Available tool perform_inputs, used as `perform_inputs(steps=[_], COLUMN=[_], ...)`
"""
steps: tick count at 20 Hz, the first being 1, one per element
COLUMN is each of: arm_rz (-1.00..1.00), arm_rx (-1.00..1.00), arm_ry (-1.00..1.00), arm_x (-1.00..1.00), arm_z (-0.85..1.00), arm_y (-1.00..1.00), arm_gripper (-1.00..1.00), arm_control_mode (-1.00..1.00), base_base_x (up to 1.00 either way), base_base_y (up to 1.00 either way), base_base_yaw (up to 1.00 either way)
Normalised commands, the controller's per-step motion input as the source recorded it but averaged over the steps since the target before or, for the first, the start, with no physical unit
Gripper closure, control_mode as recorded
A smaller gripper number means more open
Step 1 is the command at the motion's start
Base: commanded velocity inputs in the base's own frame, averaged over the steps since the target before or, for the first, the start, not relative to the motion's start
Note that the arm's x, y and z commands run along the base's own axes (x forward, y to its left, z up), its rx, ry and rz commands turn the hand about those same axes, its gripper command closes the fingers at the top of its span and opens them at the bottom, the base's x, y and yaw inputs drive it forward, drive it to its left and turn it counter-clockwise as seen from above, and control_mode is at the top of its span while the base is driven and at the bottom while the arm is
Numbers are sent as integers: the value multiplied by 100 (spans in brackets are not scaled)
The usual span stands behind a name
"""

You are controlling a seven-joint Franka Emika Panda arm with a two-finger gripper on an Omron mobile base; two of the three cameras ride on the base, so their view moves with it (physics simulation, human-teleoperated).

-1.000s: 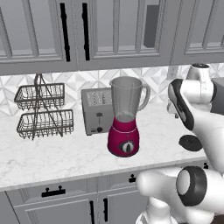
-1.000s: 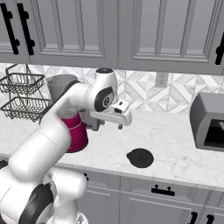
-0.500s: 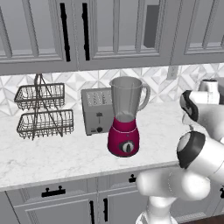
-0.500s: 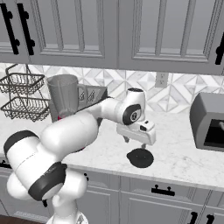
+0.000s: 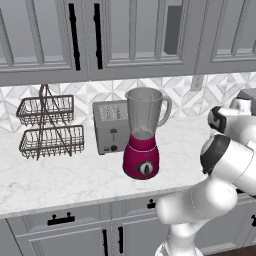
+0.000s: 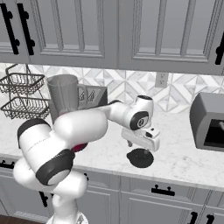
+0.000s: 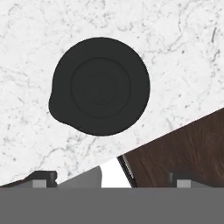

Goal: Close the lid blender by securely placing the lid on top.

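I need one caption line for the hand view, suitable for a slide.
Hand camera looking down on the dark round lid lying flat on the white marble counter, with the gripper fingertips at the bottom edge.

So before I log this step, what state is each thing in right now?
blender: upright on the counter, jar mouth open, no lid on it.
lid: lying flat on the counter, ungrasped.
gripper: above the lid, pointing down, jaws open.
toaster: upright behind the blender, slots empty.

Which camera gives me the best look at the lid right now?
The hand view: it looks straight down on the lid, whole and unobstructed, lying flat on the marble counter. The right base view shows it small, below the gripper, its far edge partly covered by the hand.
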Motion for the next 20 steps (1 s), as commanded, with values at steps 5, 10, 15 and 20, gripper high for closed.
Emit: perform_inputs(steps=[5,10,15,20], arm_rz=[0,0,0,0], arm_rx=[1,0,0,0], arm_ry=[0,0,1,0], arm_x=[31,34,32,26], arm_z=[-39,-40,-38,-16], arm_y=[0,-14,-32,-8], arm_gripper=[-100,-100,-100,-100], arm_control_mode=[-100,-100,-100,-100], base_base_x=[0,0,0,0], base_base_y=[0,0,0,0], base_base_yaw=[0,0,0,0])
